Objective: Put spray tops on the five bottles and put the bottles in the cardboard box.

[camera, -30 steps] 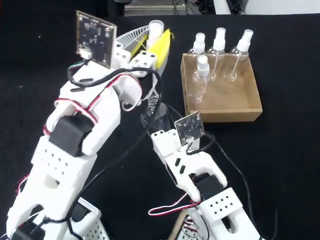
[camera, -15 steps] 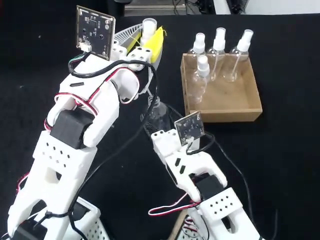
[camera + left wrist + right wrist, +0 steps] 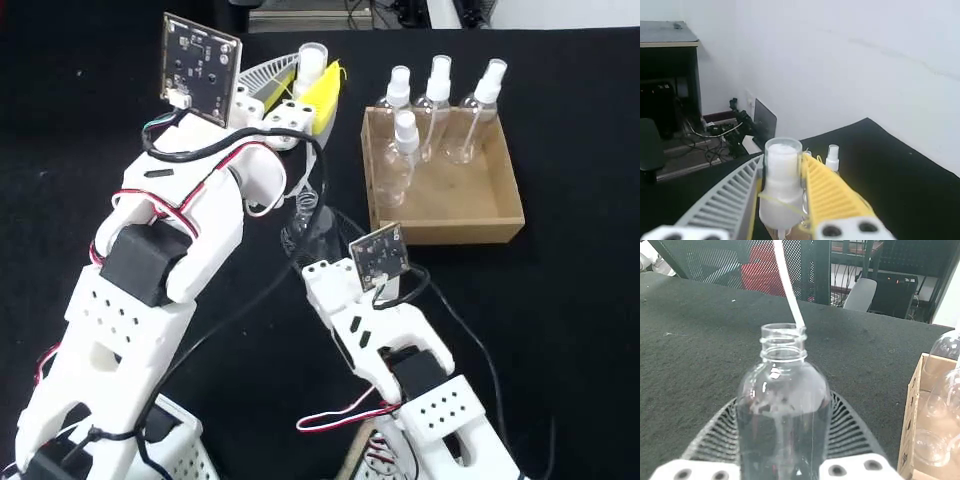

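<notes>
The left gripper (image 3: 782, 162) is clenched on a spray top (image 3: 313, 56), whose tube (image 3: 788, 287) meets the open neck of the bottle (image 3: 782, 365) grasped by the right gripper (image 3: 782, 407), just beside the cardboard box (image 3: 450, 230). Four capped bottles (image 3: 404, 150) stand inside that box.

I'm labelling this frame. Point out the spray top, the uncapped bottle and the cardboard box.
spray top (image 3: 782, 170), left wrist view, on its clear cap.
uncapped bottle (image 3: 783, 407), right wrist view, on its clear body.
cardboard box (image 3: 448, 232), high view, on its near wall.
</notes>
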You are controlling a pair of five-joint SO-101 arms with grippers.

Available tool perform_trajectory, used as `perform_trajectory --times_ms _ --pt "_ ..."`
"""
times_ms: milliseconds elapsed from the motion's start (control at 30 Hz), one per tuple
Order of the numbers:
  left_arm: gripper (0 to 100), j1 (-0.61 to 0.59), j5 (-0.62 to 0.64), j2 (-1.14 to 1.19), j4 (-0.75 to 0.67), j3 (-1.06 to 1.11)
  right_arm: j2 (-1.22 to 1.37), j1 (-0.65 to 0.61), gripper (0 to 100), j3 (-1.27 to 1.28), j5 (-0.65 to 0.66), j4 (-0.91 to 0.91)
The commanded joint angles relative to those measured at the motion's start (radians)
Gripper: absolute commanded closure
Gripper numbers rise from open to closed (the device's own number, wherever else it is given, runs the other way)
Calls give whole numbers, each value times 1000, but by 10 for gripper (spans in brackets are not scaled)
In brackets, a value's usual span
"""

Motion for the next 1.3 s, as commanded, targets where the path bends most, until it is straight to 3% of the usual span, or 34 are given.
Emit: perform_trajectory --times_ms 0,200,1267 --pt "967 4 -5 -6 40 -84 -27 -8 988 -2 12 -35" --pt "967 4 -6 -6 109 -127 -27 -8 988 -2 12 -35" --pt "967 -51 2 2 109 -151 -27 -8 988 -4 12 -35"
